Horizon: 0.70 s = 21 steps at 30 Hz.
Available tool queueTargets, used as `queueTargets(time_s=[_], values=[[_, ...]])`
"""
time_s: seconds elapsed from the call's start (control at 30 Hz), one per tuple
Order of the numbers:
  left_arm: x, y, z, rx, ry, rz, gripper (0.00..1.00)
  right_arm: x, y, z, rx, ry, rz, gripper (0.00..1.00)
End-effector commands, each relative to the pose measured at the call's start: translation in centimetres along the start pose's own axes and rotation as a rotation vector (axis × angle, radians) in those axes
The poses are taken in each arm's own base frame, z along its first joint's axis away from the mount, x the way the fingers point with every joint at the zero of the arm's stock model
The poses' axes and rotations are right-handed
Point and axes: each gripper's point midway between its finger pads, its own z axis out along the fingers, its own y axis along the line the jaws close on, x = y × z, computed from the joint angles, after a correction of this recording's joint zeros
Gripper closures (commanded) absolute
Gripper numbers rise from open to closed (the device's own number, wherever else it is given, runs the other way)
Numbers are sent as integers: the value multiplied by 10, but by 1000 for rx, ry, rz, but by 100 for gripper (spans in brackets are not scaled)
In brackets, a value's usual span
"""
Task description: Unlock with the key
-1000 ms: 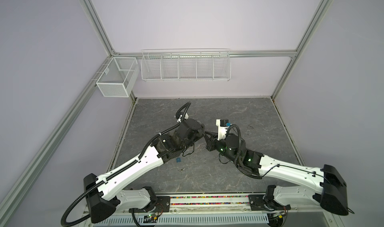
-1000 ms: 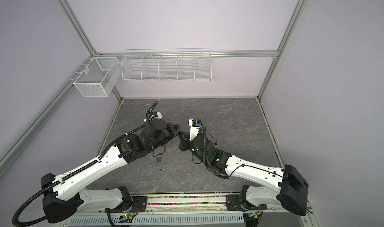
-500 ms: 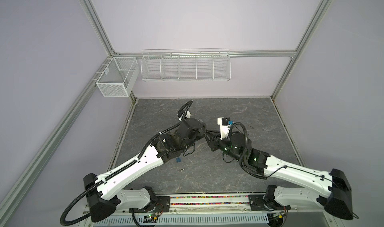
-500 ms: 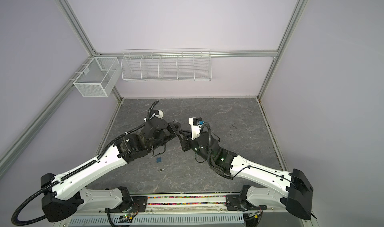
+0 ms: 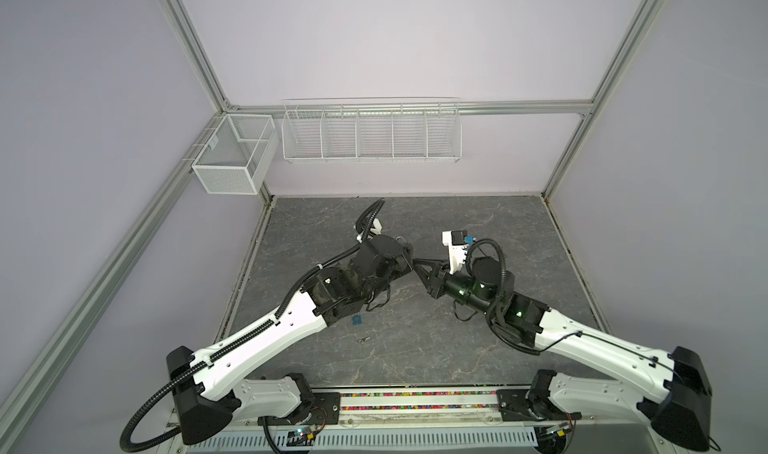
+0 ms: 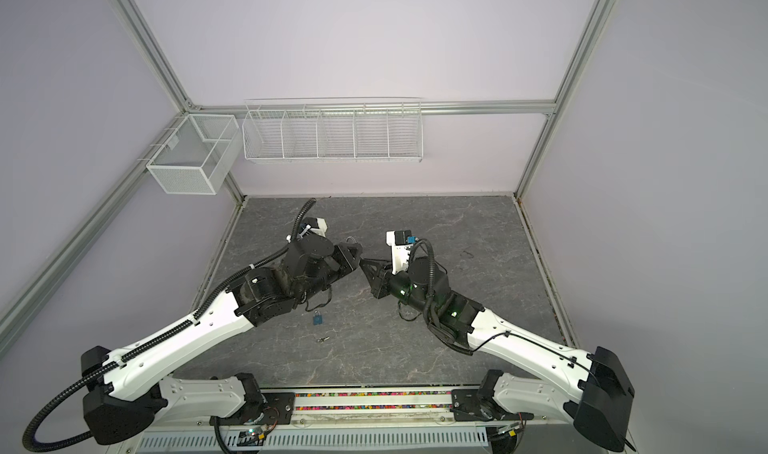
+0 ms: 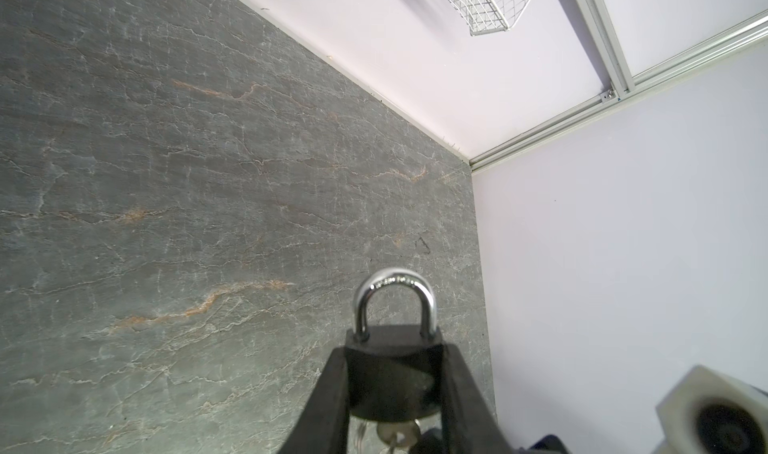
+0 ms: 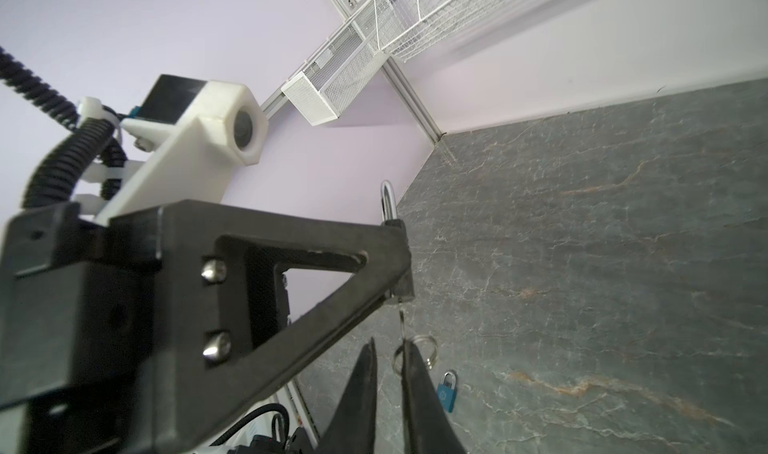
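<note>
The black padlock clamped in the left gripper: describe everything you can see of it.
The black padlock has a matte, squarish dark body and a shiny silver metal shackle, both legs seated, so it looks locked. The left gripper clamps its two narrow sides, holding it off the grey stone-look tabletop, shackle pointing square to the fingers. A small silver key sits in its underside.

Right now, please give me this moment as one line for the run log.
left gripper: shut on black padlock | shackle: closed | key: in padlock underside | right gripper: narrowly open at key ring
</note>
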Motion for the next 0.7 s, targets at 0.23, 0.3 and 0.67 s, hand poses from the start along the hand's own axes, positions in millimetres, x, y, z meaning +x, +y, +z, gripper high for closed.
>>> queueTargets(time_s=[0.23,0.3,0.67], values=[[-10,-8,-10,35,-23,-6,100,-6,3,5,-7,-16,-14,93],[-7,-11,-10,45,-7,-5,100,-7,4,7,-9,-20,-20,94],[21,-16,-15,64,109,33,100,-43,23,9,-36,-127,-81,94]])
